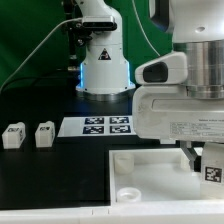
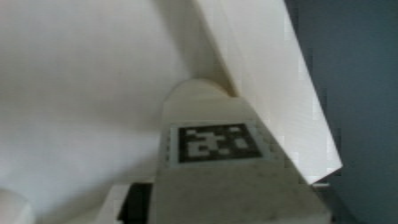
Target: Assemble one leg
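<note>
Open counter (image 1: pixel 40 170): bare dark stretch before the two loose legs (image 1: pixel 13 135), (image 1: pixel 44 134).
Obstacles: marker board (image 1: pixel 107 126), white panel (image 1: pixel 150 175).

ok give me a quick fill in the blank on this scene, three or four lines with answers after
1. Loose legs lying on the table at the exterior view's left: ____.
2. The marker board carries ____ black tags.
3. The table's colour is ____.
4. The large panel is coloured ____.

Answers: two; four; black; white
</note>
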You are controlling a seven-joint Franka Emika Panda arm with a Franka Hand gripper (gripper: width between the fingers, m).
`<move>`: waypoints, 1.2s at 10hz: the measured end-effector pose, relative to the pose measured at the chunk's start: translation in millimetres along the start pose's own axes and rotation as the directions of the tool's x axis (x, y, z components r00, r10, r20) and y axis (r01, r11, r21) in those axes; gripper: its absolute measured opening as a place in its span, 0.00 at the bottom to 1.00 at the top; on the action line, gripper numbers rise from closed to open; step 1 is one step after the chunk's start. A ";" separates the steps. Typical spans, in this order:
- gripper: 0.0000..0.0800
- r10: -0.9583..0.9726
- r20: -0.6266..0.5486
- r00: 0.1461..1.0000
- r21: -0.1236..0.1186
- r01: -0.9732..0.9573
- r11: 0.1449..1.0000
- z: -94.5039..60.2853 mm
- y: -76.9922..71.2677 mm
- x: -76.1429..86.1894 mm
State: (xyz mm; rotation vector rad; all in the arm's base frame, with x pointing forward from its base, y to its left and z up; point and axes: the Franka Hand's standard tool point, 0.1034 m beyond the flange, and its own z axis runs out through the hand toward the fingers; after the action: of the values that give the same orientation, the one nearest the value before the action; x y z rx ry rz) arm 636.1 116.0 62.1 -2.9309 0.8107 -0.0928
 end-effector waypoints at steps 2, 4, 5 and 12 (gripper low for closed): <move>0.37 0.150 0.000 0.989 -0.001 -0.150 0.989 0.2 1.2 0.6; 0.37 0.452 0.020 0.892 0.011 -0.452 0.892 0.6 4.6 2.0; 0.37 0.637 0.054 0.769 0.021 -0.638 0.770 0.6 5.1 0.7; 0.38 0.960 0.146 0.239 0.002 -0.970 0.241 2.3 1.8 -4.1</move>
State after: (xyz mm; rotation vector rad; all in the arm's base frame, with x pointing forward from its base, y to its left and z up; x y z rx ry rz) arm 631.9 116.8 59.5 -1.7328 2.3295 0.1448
